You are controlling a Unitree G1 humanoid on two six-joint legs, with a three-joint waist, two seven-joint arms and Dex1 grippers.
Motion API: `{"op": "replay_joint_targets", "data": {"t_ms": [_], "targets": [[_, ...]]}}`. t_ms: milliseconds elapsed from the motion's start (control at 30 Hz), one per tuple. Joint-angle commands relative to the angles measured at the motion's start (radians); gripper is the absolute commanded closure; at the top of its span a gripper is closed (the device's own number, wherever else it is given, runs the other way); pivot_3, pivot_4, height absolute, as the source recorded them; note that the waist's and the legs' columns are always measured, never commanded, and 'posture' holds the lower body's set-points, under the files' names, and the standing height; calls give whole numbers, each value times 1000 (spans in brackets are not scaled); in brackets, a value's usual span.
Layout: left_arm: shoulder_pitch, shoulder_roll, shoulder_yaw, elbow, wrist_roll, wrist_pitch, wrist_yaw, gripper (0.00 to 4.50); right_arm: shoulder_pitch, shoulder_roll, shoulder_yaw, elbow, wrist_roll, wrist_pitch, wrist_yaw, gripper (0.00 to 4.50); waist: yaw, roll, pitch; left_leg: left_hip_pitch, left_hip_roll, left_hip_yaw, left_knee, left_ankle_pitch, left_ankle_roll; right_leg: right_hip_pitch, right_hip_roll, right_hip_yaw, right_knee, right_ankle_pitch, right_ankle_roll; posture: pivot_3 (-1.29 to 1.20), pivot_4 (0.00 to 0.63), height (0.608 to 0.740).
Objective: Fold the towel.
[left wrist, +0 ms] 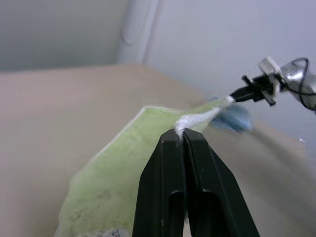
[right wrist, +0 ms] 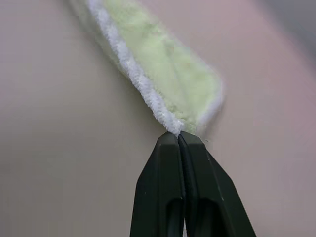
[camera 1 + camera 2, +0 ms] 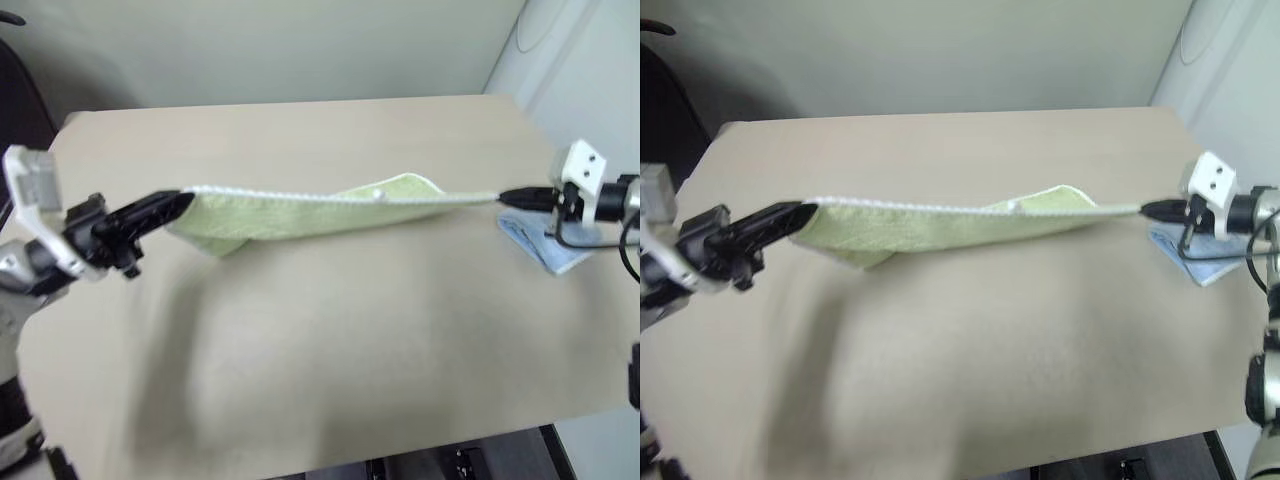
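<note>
Reaching in from either side, the left gripper [image 3: 183, 201] and right gripper [image 3: 503, 197] each pinch a corner of the towel [image 3: 300, 213], fingers clamped tight, stretching it above the table [image 3: 330, 330]. A blue cloth [image 3: 540, 245] lies on the table's right edge, just beneath the right gripper.

One green towel [image 3: 300, 212], one pale blue cloth [image 3: 545, 245], one table [image 3: 330, 350], two claws
</note>
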Motion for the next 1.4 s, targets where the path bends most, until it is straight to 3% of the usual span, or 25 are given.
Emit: {"op": "replay_joint_targets", "data": {"t_ms": [33, 167, 233, 367, 567, 667, 767, 1000, 1033, 1133, 1400], "targets": [[123, 18, 58, -97, -22, 26, -12, 4500, 79, -56, -50, -159, 87, 108, 44, 4458, -3, -1, 1, 8, 0, 0, -4, -1, 1, 6, 0, 2, 0, 0, 0, 0, 150, 740], [229, 15, 28, -122, 27, -7, -11, 4500, 121, -48, -19, -181, 76, 117, 32, 4458, -8, -4, 4, 49, 0, 5, -8, -6, 17, 39, 3, 16, 3, -1, -4, 0, 150, 740], [215, 0, 12, -91, 29, -13, 15, 4500, 77, -22, 9, -144, 49, 105, 11, 4458, -8, -5, 4, 57, -2, 6, -8, -6, 18, 46, 4, 20, 3, -8, -11, 0, 150, 740], [126, -35, -44, 15, 82, -47, 101, 4500, -106, 76, 98, 47, -79, 1, -99, 4458, -10, -5, 4, 60, -6, 6, -6, -7, 19, 44, 3, 25, 11, -4, -4, 0, 150, 740], [-25, -57, -172, 235, 272, -167, 179, 4500, -412, 255, 224, 464, -271, -162, -284, 4458, -12, -3, 3, 53, -4, 5, -11, -9, 22, 27, 4, 25, 17, -3, -2, 0, 150, 740], [-71, -58, -248, 314, 367, -225, 190, 4500, -491, 317, 266, 611, -339, -208, -364, 4458, -9, -4, 3, 37, -3, 3, -10, -2, 9, 12, 5, 24, 17, -3, -2, 0, 150, 740], [-120, -68, -317, 380, 434, -259, 195, 4500, -539, 377, 299, 719, -401, -228, -446, 4458, -9, -4, 2, 26, -3, 2, -9, -2, 6, 3, 4, 24, 16, -3, -2, 0, 150, 740], [-166, -77, -407, 439, 509, -291, 159, 4500, -576, 427, 307, 822, -464, -242, -550, 4458, -8, -4, 3, 21, -4, 1, -8, -1, 3, -1, 1, 24, 17, -2, -2, 0, 150, 740], [-167, -78, -408, 441, 511, -291, 155, 3998, -577, 428, 305, 826, -466, -242, -549, 4500, -8, -4, 3, 21, -4, 1, -8, -1, 3, -1, 1, 23, 17, -2, -2, 0, 150, 740], [-160, -88, -389, 433, 490, -276, 141, 3076, -575, 426, 283, 833, -455, -240, -560, 3850, -9, -4, 3, 21, -3, 1, -8, -1, 2, -1, 2, 23, 17, -1, -4, 0, 150, 740], [-139, -101, -339, 437, 523, -330, 188, 207, -565, 389, 232, 817, -446, -297, -673, 1184, -9, -4, 3, 21, -2, 1, -8, 0, 1, -1, 2, 22, 18, 0, -4, 0, 150, 740]]}}
